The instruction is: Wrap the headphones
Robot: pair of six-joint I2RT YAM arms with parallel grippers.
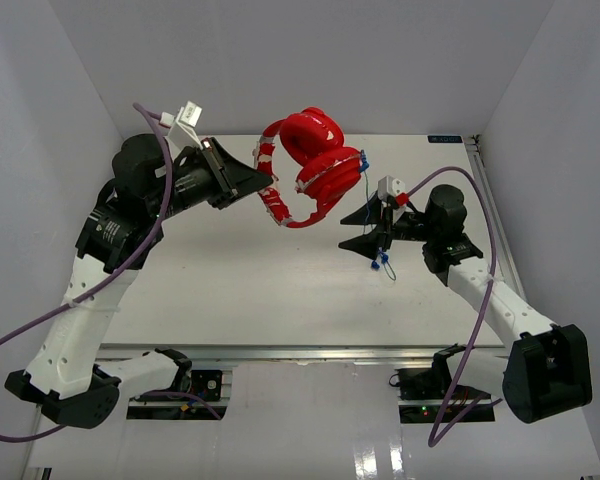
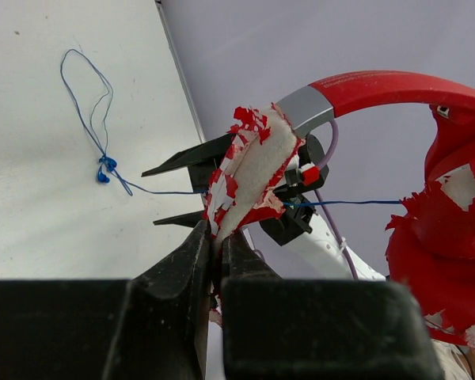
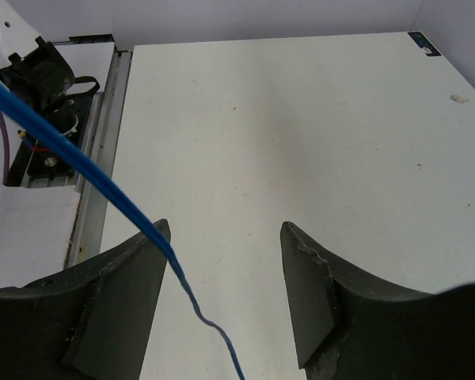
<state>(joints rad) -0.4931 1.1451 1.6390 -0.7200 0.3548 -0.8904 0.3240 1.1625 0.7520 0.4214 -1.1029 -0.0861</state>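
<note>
Above the table (image 1: 230, 290) hang red headphones (image 1: 315, 140) — padding flaking white.

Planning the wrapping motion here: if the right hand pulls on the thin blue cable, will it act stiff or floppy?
Probably floppy: the blue cable sags in loose loops and kinks beyond the open right hand. It looks thin and light, so it may slip between the fingers. The headphones, pinched at the headband by the left hand, should anchor it.

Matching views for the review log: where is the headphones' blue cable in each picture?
Top external: blue cable hangs by the right gripper, centre-right.
Left wrist: loops upper left, runs across centre.
Right wrist: diagonal from upper left, beside one finger.
Shared landmark: the open right gripper.
</note>
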